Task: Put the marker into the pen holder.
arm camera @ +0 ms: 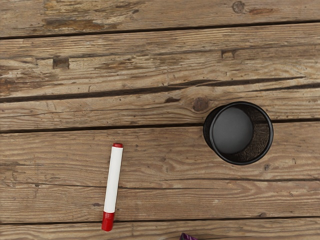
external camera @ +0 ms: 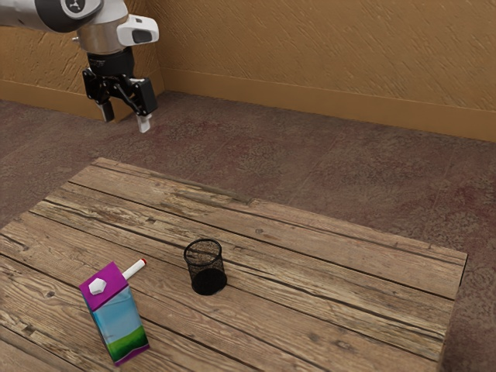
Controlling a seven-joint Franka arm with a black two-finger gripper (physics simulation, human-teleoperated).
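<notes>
The marker has a slim white barrel, a longer red cap at one end and a short red tip at the other. It lies on the desk, near the carton and apart from the black pen holder. The gripper hangs released, its fingers spread

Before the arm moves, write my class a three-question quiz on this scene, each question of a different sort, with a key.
1. True or false: the marker is inside the pen holder.
2. Which colour is the cap on the carton? A) red B) white C) green
3. Fill in "apart" or "together": the two fingers of the tool are ____.

Key: 1 false; 2 B; 3 apart.
</notes>
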